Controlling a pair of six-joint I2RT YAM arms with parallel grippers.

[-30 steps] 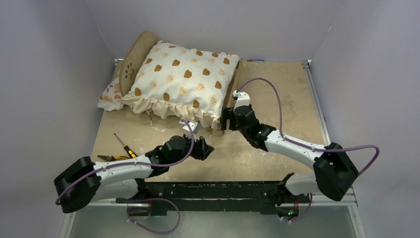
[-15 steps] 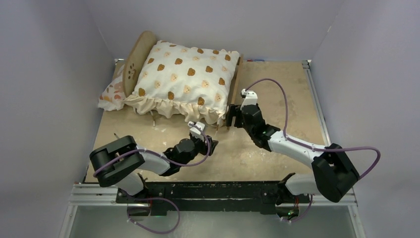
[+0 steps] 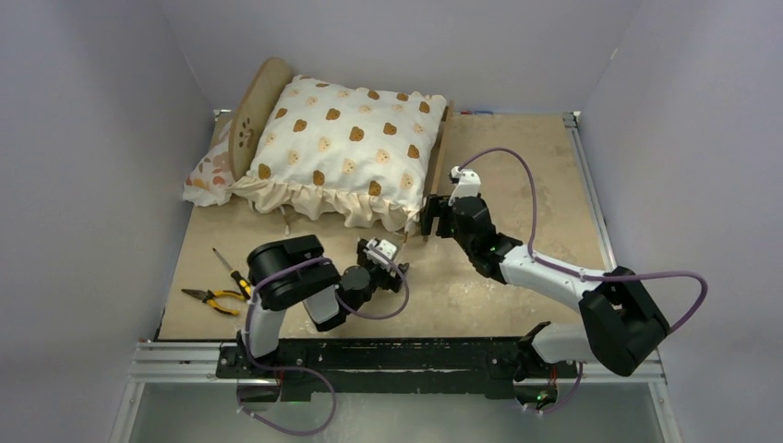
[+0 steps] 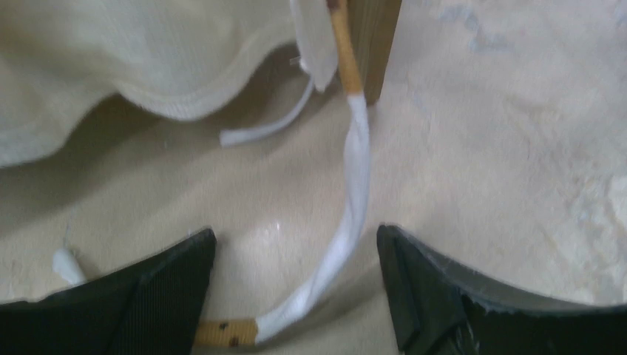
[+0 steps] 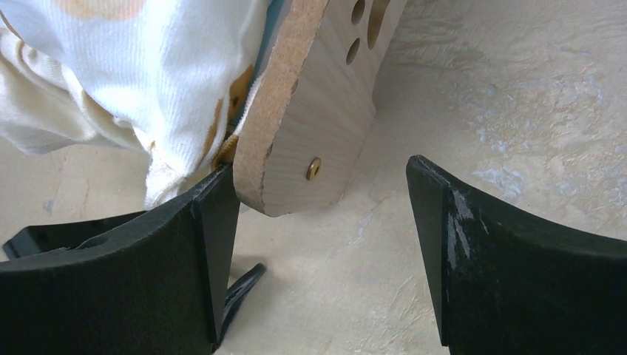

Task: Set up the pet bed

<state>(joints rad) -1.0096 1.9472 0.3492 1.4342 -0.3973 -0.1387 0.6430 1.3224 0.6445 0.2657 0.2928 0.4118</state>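
Observation:
The pet bed (image 3: 250,113) stands at the back left, its paw-print headboard on the left and its wooden footboard (image 3: 437,166) on the right. A cream bear-print cushion (image 3: 346,148) covers its base. My right gripper (image 3: 427,221) is open around the footboard's lower corner (image 5: 318,126); its left finger (image 5: 214,222) is against the board's edge and its right finger stands apart. My left gripper (image 3: 395,265) is open low over the table in front of the cushion's ruffle (image 4: 148,66). A white tie ribbon (image 4: 356,185) lies loose between its fingers, ungripped.
A small floral pillow (image 3: 207,171) lies behind the headboard at the table's left edge. Yellow-handled pliers (image 3: 212,298) and a screwdriver (image 3: 230,269) lie at the front left beside my left arm. Grey walls close in the table on three sides.
My left gripper has opened wider and its arm has folded in toward the middle, uncovering the pliers. The bed and my right gripper shifted slightly right early on, then stayed put.

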